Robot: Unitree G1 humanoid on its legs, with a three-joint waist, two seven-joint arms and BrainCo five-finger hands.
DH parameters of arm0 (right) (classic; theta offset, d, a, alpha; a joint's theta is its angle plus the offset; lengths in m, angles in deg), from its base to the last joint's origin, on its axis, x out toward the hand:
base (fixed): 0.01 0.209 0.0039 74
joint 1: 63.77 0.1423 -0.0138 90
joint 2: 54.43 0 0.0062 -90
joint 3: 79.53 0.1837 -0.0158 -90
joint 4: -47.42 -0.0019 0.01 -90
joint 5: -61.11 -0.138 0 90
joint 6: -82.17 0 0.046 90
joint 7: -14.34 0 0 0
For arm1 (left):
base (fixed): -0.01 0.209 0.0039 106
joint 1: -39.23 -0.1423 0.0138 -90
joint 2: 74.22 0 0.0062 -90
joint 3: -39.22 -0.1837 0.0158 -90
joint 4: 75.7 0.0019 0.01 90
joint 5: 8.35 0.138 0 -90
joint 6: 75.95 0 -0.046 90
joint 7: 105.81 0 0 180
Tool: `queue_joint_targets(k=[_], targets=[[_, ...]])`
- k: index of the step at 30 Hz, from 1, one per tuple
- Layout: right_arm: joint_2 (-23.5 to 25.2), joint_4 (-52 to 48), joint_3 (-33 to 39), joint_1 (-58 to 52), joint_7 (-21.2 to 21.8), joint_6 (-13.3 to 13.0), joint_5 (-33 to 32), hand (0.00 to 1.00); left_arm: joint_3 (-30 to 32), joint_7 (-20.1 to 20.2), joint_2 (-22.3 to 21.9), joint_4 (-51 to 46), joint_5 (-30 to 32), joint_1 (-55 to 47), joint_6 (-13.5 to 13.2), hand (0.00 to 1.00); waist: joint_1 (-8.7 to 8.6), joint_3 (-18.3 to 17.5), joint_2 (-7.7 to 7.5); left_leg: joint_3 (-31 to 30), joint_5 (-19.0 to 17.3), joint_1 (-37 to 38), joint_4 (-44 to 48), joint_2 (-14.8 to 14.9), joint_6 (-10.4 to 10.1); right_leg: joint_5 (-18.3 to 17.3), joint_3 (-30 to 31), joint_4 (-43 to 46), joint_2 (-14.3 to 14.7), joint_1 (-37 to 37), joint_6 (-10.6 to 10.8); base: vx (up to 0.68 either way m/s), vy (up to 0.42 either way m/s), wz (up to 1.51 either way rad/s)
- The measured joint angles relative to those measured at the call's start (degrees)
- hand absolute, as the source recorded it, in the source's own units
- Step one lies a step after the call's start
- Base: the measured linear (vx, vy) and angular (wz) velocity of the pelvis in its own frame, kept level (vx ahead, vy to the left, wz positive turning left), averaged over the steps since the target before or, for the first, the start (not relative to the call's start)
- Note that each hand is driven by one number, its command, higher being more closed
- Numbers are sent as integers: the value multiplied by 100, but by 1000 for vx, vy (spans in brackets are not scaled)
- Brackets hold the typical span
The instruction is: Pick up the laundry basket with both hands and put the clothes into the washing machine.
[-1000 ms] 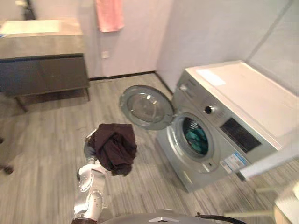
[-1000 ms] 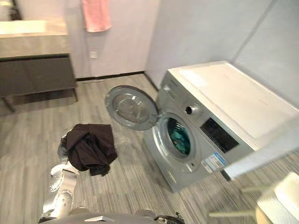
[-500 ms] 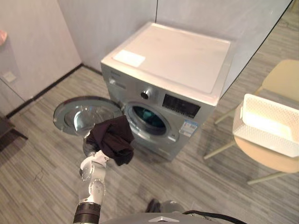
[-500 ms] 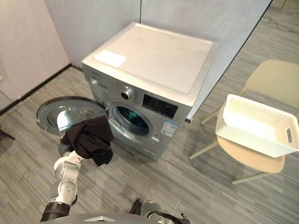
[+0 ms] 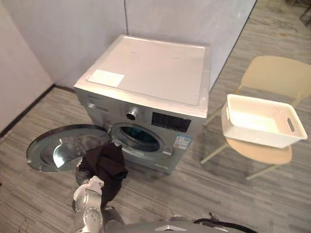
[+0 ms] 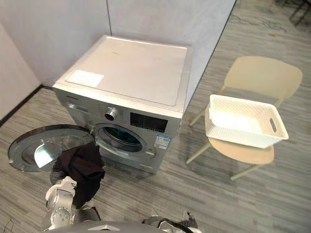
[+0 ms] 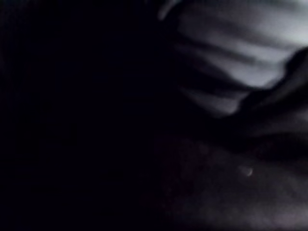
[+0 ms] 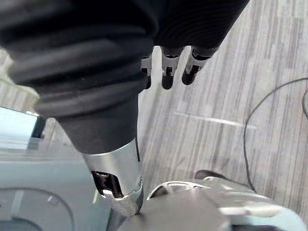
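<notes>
One dark garment (image 5: 106, 166) covers the left hand (image 5: 83, 173); washer (image 5: 150, 82) open.

You have the left arm (image 5: 88, 214) rising from the lower left of the head views. Its silver forearm is bent upward and the wrist is raised. The left hand (image 5: 83, 174) sits at the top of that arm, lower left of centre, under a dark garment (image 5: 108, 165) that drapes over it, so you can't read its grip. In the right wrist view your right hand (image 8: 110, 72) hangs empty. Its fingers (image 8: 166, 74) are loose and side by side, and the thumb (image 8: 118, 185) is held apart from them.
</notes>
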Motion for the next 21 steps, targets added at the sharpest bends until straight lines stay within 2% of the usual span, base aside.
queue_joint_targets(k=[1, 2, 3, 4, 6, 7, 9, 10, 13, 18, 21], targets=[[-61, -122, -111, 54, 8, -12, -2, 0, -45, 0, -20, -2, -10, 25, 0, 100, -16, 77, 42, -61, 400, -10, -463, -105, 47, 3, 94, 192, -56, -216, 100, 73, 243, -55], [-190, -337, -276, 150, 10, -47, -4, 0, -104, 6, -52, -20, -16, 71, -14, 100, -15, 194, 168, -70, 1066, -97, -782, -136, 54, -21, 168, 432, -64, -475, 229, 69, 346, -71], [-205, -676, -439, 374, -14, -90, -44, 0, -65, 9, -44, -7, -58, 299, -19, 100, -46, 506, 188, -10, 902, -174, -779, -175, -183, -176, 338, 831, -218, -822, 473, 14, 416, -61], [-42, -1012, -664, 654, -21, -143, -149, 0, 83, -11, -49, -14, -139, 658, -25, 100, -85, 827, -12, 136, 846, -487, -658, -350, -105, -222, 530, 1282, -510, -1446, 532, -51, 335, -48], [262, -1366, -1041, 1045, -98, -250, -460, 0, 64, -112, -31, -9, -223, 1161, -86, 100, 50, 1092, -143, 428, 652, -1026, -420, -397, 78, -230, 824, 1482, -646, -2158, 548, -155, 304, -55], [504, -1463, -1424, 1431, -132, -289, -726, 0, 43, -196, -69, 21, -228, 1519, -106, 100, 71, 1358, -137, 606, 554, -1313, -188, -391, 196, -173, 1012, 1521, -687, -2521, 637, -141, 267, -59], [738, -1530, -1756, 1685, -137, -387, -1046, 0, 5, -242, -41, 34, -250, 1847, -129, 100, 45, 1576, -116, 697, 417, -1547, 0, -364, 267, -139, 1163, 1617, -713, -2804, 696, -95, 167, -37], [804, -1539, -1972, 1797, -145, -449, -1349, 0, 8, -277, -38, 61, -335, 2053, -165, 100, 37, 1610, -98, 727, 334, -1802, 196, -320, 302, -120, 1236, 1716, -725, -3076, 726, -65, 132, -24], [868, -1564, -2049, 1941, -234, -541, -1718, 0, 140, -427, -141, 342, -407, 2696, -326, 100, 76, 1722, -118, 822, 256, -2205, 419, -247, 398, -76, 1352, 1848, -756, -3527, 766, -1, 83, -14], [888, -1855, -2289, 2150, -329, -824, -2432, 0, 565, -729, -342, 962, -804, 4181, -604, 100, 3, 1992, -193, 827, 230, -3036, 786, -146, 459, -74, 1438, 2357, -781, -4486, 770, 8, 16, -4], [888, -2282, -2294, 2275, -321, -1023, -2817, 0, 945, -872, -231, 1239, -977, 4971, -655, 100, -93, 2092, -226, 825, 223, -3564, 1029, -31, 488, -78, 1505, 2686, -764, -5102, 768, -25, -31, -6]])
